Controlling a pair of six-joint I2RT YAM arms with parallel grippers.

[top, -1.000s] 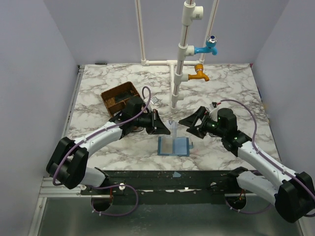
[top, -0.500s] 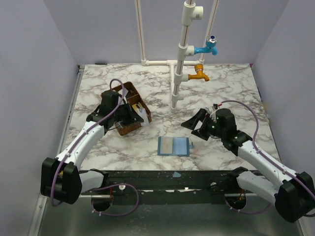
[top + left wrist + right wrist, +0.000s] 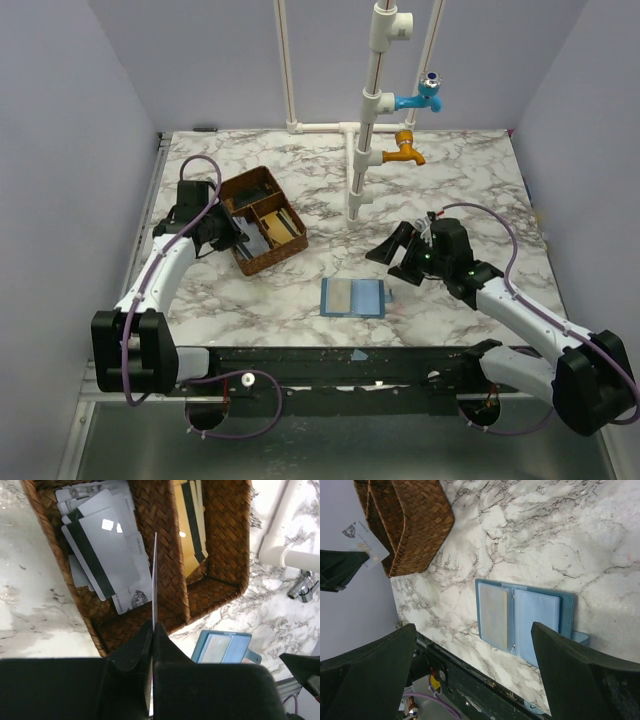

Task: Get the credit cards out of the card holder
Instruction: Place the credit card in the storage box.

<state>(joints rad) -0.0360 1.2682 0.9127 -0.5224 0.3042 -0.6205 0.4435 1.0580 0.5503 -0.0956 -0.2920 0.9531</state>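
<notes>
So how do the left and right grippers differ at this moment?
The left gripper is shut on a pale card, seen edge-on from its own wrist, while the right gripper stands wide open and empty. The left gripper is at the woven tray; the right gripper faces the blue card holder. Both are black two-finger grippers.

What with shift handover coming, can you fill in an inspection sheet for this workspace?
Surface: marble table.
Job's things: card holder open flat on table; one card in left gripper, edge-on.
Clutter: woven tray, stacked cards in two compartments.
Grippers: left jaws shut on card over tray; right gripper jaws open, empty, near card holder.
Cables: purple cable along each arm, nothing snagged seen.
Surroundings: white pipe frame, blue tap, yellow tap, grey walls.
</notes>
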